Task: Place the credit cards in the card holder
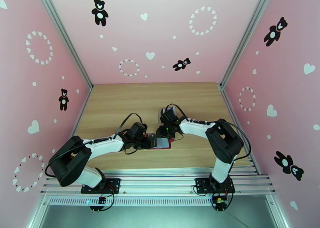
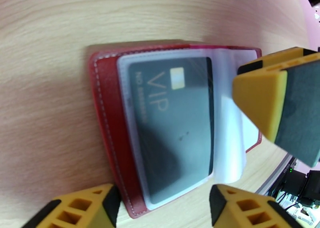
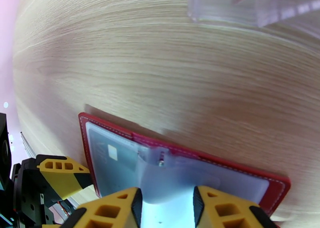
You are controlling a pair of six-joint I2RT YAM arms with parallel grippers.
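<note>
Card holder [image 2: 106, 117] first: you have it lying open and flat on the table [image 1: 120, 101], toward the near side, between your two arms. Its red cover faces down and its clear sleeves [image 2: 230, 145] lift up from the spine. One black card [image 2: 176, 129], marked VIP with a pale chip, sits inside the sleeve lying flat on the cover.

Your left pincer [image 2: 163, 189] has its fingers wide apart, hovering just over the holder's edge by that carded sleeve and gripping nothing.

Your right pincer [image 3: 167, 191] comes in from the opposite side. The loose clear sleeves rise into the narrow gap between its fingers, but the fingers are still apart, not clamped on them. From the left wrist, one of its yellow fingers [image 2: 260, 97] hangs over that lifted bundle.

Further back on the table you can make out a clear plastic rack [image 3: 256, 5], blurred.
</note>
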